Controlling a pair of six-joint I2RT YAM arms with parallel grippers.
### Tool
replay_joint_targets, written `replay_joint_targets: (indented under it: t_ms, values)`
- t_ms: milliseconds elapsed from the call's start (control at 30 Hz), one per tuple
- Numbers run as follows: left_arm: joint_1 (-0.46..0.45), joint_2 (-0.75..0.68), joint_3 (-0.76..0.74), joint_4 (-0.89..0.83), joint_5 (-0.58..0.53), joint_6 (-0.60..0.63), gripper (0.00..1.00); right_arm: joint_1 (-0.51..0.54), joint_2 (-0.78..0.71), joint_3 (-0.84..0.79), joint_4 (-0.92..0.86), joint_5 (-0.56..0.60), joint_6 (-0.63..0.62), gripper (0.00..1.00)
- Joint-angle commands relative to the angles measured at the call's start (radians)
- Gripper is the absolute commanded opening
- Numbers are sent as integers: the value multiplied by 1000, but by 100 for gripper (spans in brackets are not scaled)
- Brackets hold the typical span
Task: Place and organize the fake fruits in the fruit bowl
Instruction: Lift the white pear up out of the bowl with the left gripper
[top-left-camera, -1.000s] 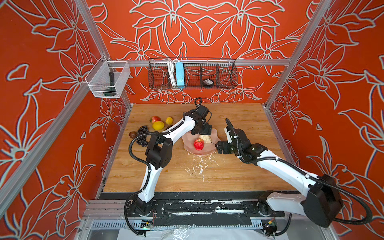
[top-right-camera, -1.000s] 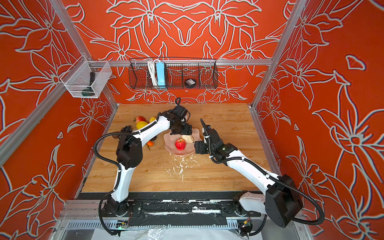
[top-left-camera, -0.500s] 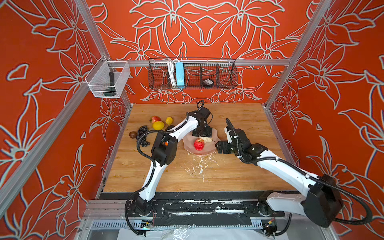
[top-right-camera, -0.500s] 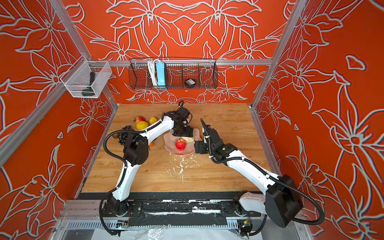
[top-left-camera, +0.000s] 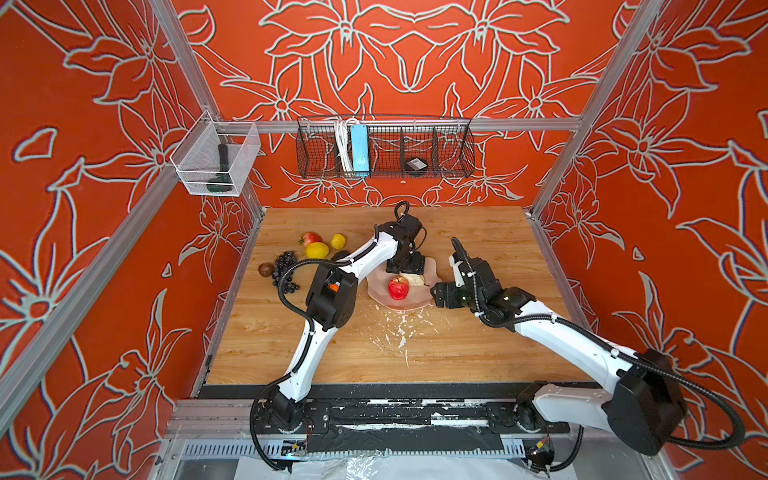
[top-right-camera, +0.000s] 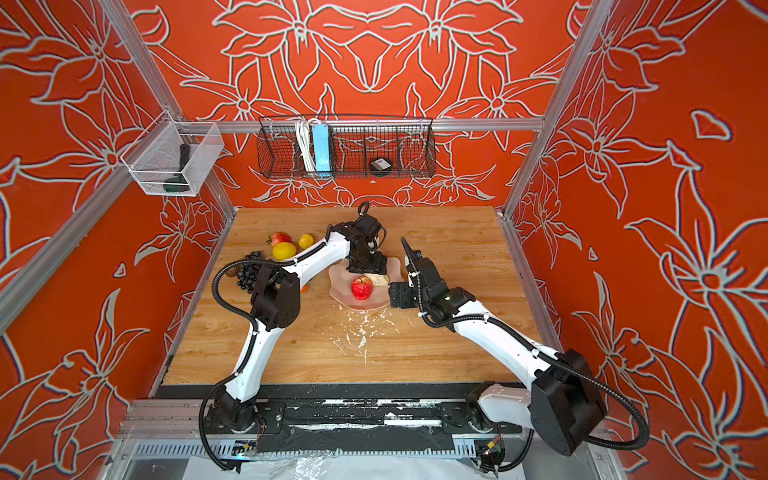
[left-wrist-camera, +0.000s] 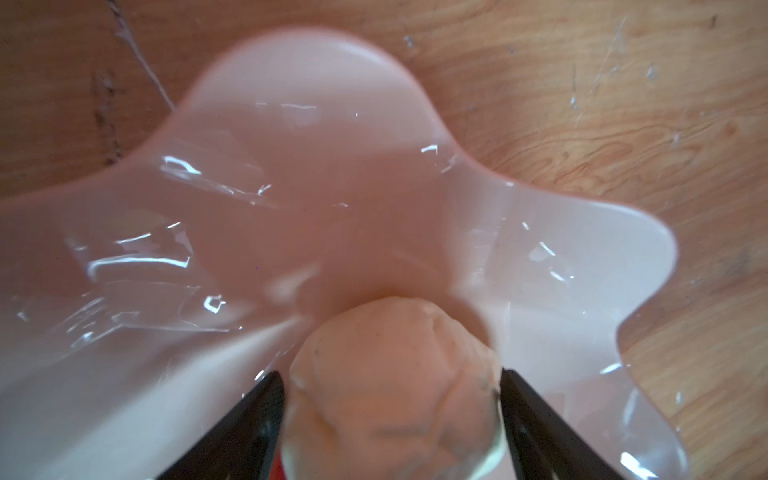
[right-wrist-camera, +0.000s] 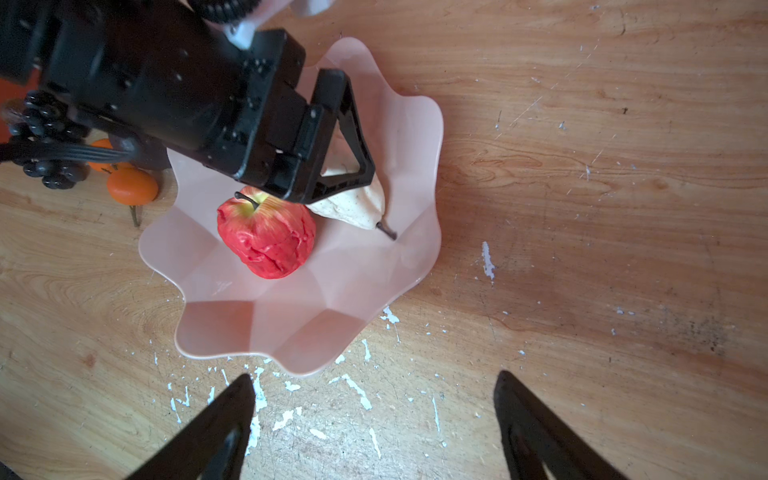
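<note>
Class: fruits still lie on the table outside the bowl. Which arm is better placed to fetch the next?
Left, likely. The lemon and grapes lie on its side; the left end effector flanks the pear in the fruit bowl. The open right end effector sits beside the bowl.

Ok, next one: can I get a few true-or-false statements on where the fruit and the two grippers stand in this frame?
1. A red apple lies in the pink scalloped bowl. True.
2. The right gripper holds an orange. False: it is open and empty, over the table beside the bowl.
3. A pale pear sits in the bowl, between the fingers of the left gripper. True.
4. The black grape bunch is in the bowl. False: it lies on the table, near a lemon.
</note>
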Motion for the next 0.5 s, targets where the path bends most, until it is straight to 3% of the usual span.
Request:
replay_joint_targets:
  t_ms: [0,200,467]
  values:
    - [0,15,-12,-28,9,-5,85,-8,-8,-4,-2,4,7,91]
    - [0,16,-19,-20,15,-5,87,-7,4,1,-2,-4,9,90]
    - [0,18,-24,-5,29,-20,76,-6,-8,-10,-8,7,6,91]
